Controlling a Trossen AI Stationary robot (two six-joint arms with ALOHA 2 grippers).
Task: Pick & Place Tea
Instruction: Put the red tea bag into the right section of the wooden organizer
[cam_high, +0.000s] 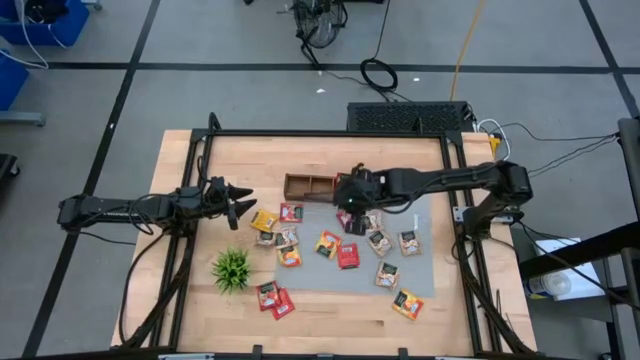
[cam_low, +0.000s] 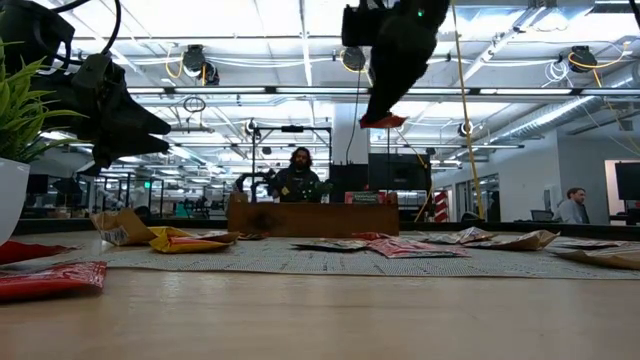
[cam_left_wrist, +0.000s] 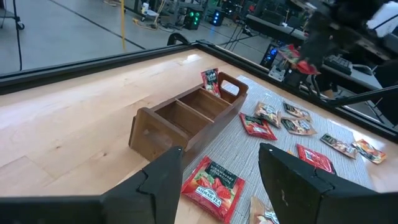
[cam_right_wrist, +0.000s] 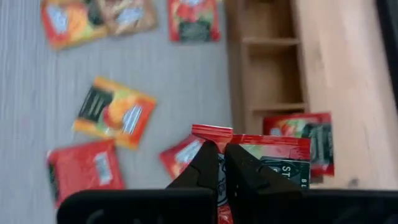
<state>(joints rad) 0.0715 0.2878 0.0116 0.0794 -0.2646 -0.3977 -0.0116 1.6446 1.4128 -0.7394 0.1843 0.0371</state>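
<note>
Right gripper (cam_right_wrist: 221, 163) is pinched tight on a red tea packet (cam_right_wrist: 273, 155), mid-frame by the tray (cam_high: 310, 185); left gripper (cam_high: 240, 203) hangs open, holding nothing.

The table (cam_high: 190, 175) is pale wood with a smooth, faintly shiny finish and a dark metal frame round its edge. At the centre of the high view lies a grey mat (cam_high: 320, 268), matt and finely ribbed like woven cloth. The tray (cam_left_wrist: 186, 118) is darker brown wood, smooth and satin. The tea packets (cam_left_wrist: 211, 182) look like glossy printed foil or paper, some crinkled. The plant (cam_high: 231, 267) at lower left has plastic-looking leaves in a smooth white pot
</note>
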